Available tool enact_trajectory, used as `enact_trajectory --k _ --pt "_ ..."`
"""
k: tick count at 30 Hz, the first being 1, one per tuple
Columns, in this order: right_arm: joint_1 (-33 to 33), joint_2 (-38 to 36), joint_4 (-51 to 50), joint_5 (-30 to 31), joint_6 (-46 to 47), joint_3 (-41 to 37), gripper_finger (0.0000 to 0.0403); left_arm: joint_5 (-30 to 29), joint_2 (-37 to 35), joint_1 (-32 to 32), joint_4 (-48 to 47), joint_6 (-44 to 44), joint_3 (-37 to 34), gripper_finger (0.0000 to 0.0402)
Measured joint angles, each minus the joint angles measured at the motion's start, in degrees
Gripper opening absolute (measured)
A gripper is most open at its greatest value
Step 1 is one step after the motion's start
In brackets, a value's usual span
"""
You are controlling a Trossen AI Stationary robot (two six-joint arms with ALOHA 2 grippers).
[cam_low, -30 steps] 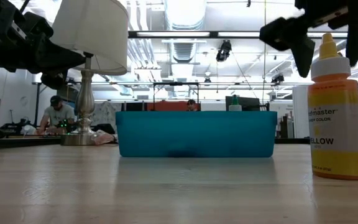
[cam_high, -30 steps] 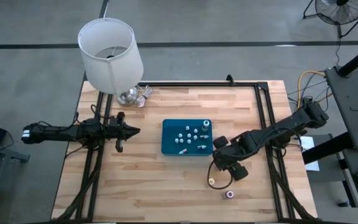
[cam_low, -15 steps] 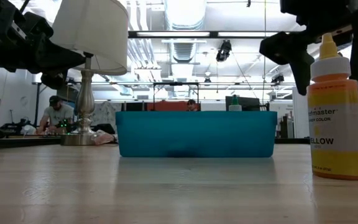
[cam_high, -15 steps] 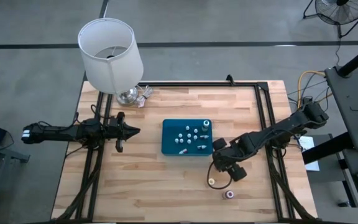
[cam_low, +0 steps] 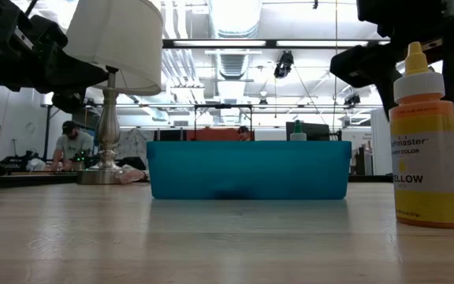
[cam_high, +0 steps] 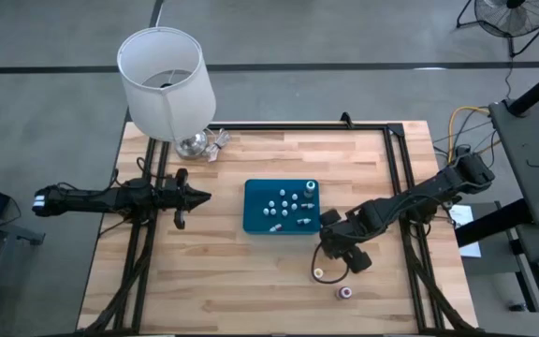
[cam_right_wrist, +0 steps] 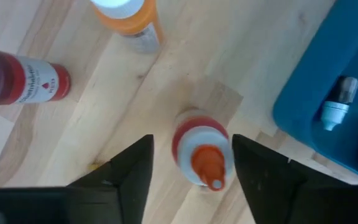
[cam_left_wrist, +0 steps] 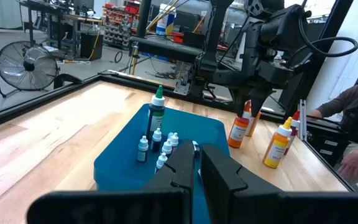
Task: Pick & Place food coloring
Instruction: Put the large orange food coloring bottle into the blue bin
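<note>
Mostly in blue tray (cam_high: 254, 213) mid-tabletop (cam_high: 223, 271): small food coloring bottles (cam_high: 286, 207), tops barely legible from above. Left wrist view adds tall green-capped one (cam_left_wrist: 157, 113) upright at tray's back, plus orange bottle (cam_left_wrist: 239, 131) and yellow bottle (cam_left_wrist: 276, 145) outside tray. Right wrist view only: right gripper (cam_right_wrist: 191, 167) over orange bottle (cam_right_wrist: 202, 154), jaws spread either side, not touching. Low view: yellow bottle (cam_low: 427, 148) close, tray contents hidden by wall. Left gripper (cam_high: 198, 197) parked left of tray, jaws closed, empty.

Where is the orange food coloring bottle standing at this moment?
In the right wrist view the orange bottle stands upright on the wood, directly below the open right gripper, just beside the blue tray.
</note>
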Motion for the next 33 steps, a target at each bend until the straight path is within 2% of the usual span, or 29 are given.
enact_trajectory --k 10,22,33 --pt "-0.33 0.0 0.18 -0.58 -0.21 -0.5 0.0108 0.0 0.0 0.0 0.01 0.0 0.0 0.0002" --pt "-0.61 -1.05 -0.68 -0.33 -0.82 0.01 0.0106 0.01 0.0 0.02 0.01 -0.02 0.0 0.0002" --pt "-3.0 -3.32 -9.5 -0.36 -0.63 11.77 0.0106 -0.01 0.0 -0.01 -0.04 0.0 0.0 0.0002"
